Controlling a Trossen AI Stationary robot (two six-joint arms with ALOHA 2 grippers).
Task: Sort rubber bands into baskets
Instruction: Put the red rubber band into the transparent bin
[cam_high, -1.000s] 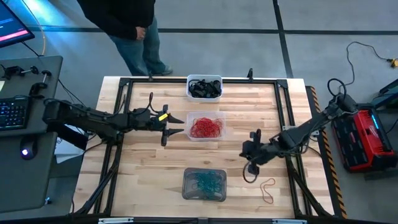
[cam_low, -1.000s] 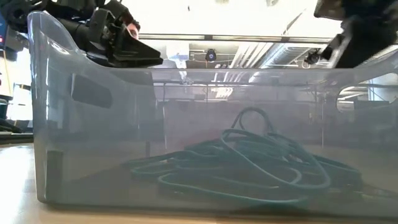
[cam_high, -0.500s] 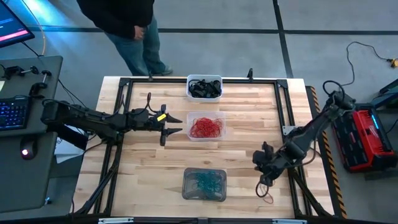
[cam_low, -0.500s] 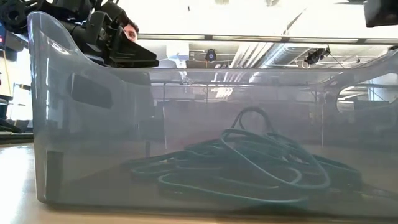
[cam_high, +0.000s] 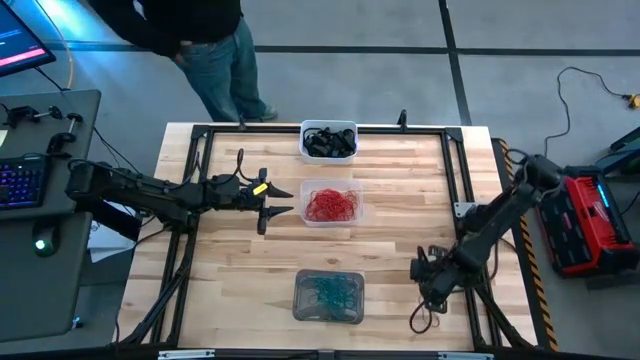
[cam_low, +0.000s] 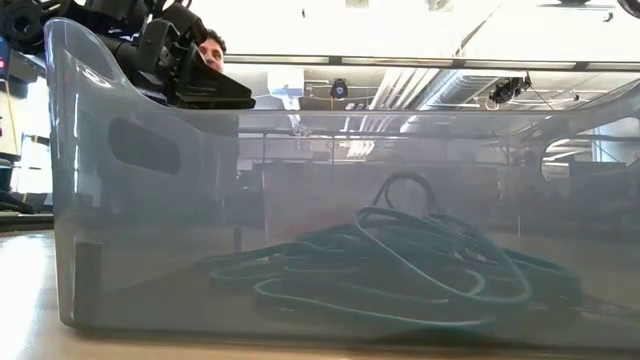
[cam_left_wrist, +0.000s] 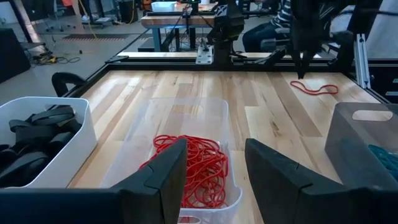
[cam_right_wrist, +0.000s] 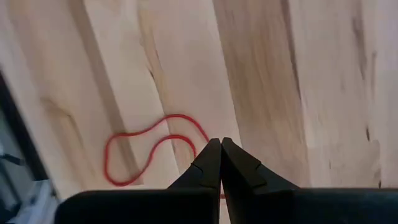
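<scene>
Red loose band (cam_right_wrist: 146, 149) lies under the closed right claw (cam_right_wrist: 220, 154); left claw (cam_left_wrist: 214, 165) gapes.

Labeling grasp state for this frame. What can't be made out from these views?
- Right hand: fingers shut over the red band; whether they pinch it is hidden by the fingertips in the right wrist view.
- High view: that band is too small, partly under the arm.
- Low view: grey basket fills the picture and blocks the table behind; right hand out of frame.
- Left wrist view: white basket cut off by the edge.
</scene>
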